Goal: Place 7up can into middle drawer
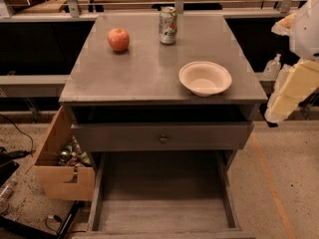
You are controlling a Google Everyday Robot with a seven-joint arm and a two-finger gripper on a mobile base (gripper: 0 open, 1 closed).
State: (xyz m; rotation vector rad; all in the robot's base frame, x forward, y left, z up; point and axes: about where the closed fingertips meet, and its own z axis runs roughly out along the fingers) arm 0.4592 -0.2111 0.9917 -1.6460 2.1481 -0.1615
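Overview of tabletop (149,68): 7up can (168,25) upright at the back, middle drawer (164,213) pulled out below.
The drawer shows bare planks; the cardboard box (65,183) at left holds small cans or bottles. The can's label is unreadable. The pincer (286,98) hangs off the tabletop's right side, apart from the can; it is fully open.
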